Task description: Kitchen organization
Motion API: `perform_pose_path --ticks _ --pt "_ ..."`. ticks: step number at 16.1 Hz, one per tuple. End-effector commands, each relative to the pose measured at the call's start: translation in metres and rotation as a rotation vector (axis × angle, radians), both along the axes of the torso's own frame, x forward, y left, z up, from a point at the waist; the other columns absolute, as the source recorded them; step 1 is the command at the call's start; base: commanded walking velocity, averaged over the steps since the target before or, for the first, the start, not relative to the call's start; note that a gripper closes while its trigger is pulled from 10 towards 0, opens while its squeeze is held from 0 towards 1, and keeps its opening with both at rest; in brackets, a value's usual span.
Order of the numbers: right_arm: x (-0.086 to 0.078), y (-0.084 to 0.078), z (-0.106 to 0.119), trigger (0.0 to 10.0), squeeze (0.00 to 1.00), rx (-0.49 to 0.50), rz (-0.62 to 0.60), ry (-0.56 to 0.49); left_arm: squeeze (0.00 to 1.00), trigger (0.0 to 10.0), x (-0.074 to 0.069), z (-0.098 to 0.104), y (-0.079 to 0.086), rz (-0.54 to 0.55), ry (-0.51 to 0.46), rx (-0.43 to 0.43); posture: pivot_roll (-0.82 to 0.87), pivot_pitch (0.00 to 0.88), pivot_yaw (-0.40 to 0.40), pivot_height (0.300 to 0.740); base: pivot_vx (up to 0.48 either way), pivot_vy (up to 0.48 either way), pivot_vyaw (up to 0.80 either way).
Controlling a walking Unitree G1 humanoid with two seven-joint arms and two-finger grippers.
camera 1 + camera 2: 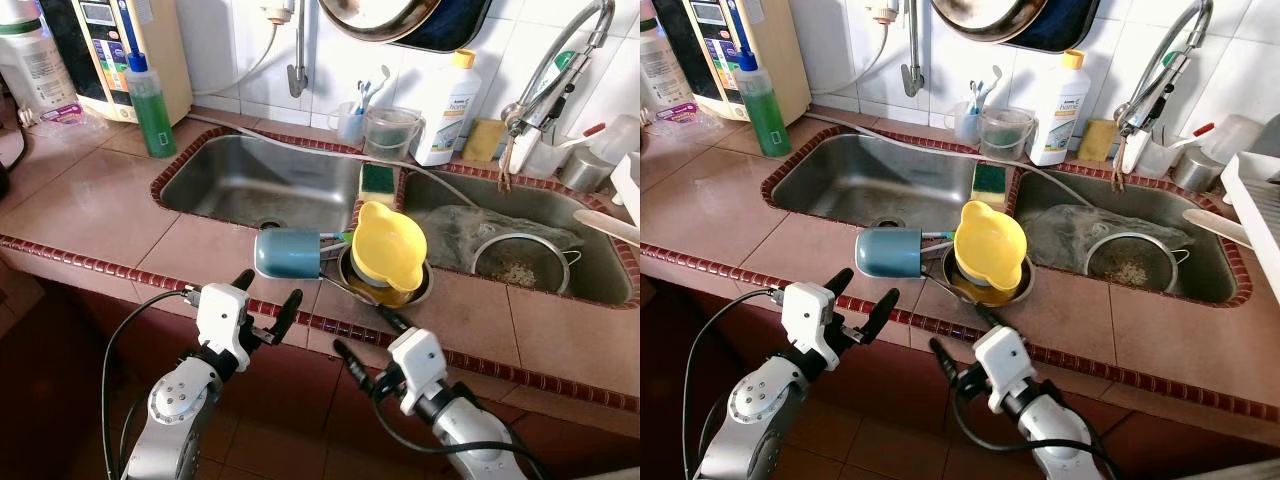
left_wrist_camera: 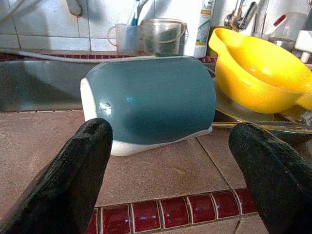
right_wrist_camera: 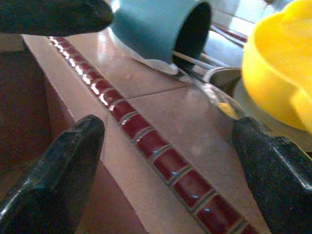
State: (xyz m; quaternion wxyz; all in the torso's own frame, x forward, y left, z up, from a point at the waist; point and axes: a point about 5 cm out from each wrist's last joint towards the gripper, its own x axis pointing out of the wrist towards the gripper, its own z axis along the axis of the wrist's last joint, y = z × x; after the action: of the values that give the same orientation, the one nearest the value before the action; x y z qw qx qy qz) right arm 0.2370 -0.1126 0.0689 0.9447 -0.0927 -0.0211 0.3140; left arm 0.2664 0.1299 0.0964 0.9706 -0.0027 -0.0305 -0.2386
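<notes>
Left end effector (image 1: 268, 298) spread, near teal cup (image 1: 287, 254)

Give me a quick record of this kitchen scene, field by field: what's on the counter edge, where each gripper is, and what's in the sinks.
setting: tiled counter with a double sink
blue mug: lying on its side on the counter in front of the left basin
yellow bowl: tilted on a metal plate beside the mug
left gripper: open, in front of the mug, not touching
right gripper: open, at the counter edge below the plate
left basin: bare steel
right basin: metal strainer
back ledge: white detergent bottle, green soap bottle
</notes>
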Motion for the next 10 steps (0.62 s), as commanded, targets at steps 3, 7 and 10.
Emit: perform_pose_path --ticks 3,7,10 --pt "0.0 -0.003 0.003 10.0 0.0 -0.005 0.009 -0.005 0.0 10.0 -0.002 0.003 -0.003 -0.014 -0.012 0.029 -0.1 0.042 -0.036 0.74 0.0 0.0 0.0" --pt "0.009 -0.01 0.007 10.0 0.0 -0.026 -0.027 -0.028 0.0 10.0 -0.011 0.002 -0.019 -0.114 -0.011 0.065 -0.09 0.042 -0.04 0.74 0.0 0.0 0.0" --pt "0.014 -0.015 0.007 10.0 0.0 -0.074 -0.043 -0.048 0.0 10.0 -0.016 -0.002 -0.026 -0.154 0.004 0.075 -0.09 0.042 -0.039 0.74 0.0 0.0 0.0"
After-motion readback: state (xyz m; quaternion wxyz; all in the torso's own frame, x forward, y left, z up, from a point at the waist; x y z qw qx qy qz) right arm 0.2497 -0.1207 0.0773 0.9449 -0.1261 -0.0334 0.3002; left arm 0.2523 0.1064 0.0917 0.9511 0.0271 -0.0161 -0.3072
